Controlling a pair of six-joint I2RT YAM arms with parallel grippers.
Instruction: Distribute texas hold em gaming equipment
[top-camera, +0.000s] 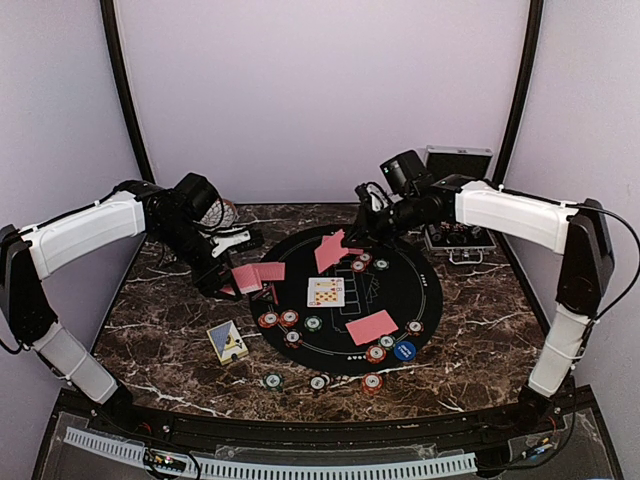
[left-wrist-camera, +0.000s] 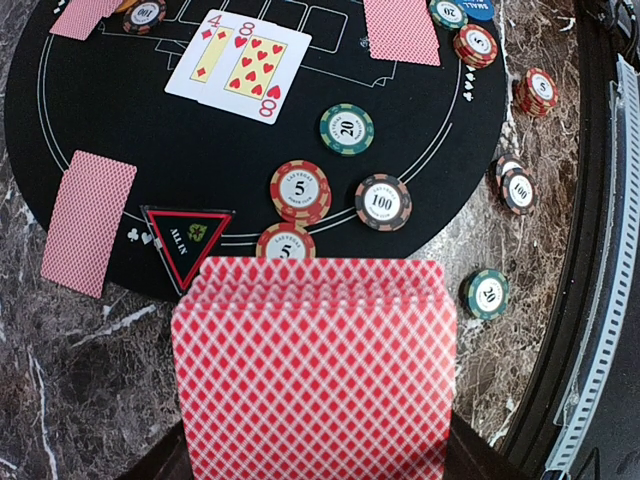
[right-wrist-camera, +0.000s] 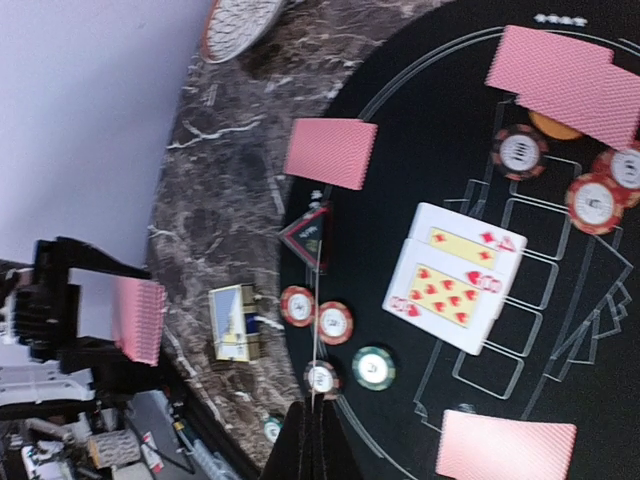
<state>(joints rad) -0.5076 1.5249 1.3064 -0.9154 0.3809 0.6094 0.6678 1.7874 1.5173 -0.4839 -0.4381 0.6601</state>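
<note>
Left fingers (left-wrist-camera: 478, 455) grip a red-backed card stack (left-wrist-camera: 315, 370)

Every camera is looking at the mat (top-camera: 405, 285): the top one from far above, both wrist ones close.

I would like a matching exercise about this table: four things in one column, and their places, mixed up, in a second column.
Things:
1. deck of cards
2. face-up cards
3. card box
4. silver case

Places:
a. on the marble table, left of the black mat
b. in the left gripper
c. far right corner
d. middle of the mat

Pairs: 1-b, 2-d, 3-a, 4-c
</note>
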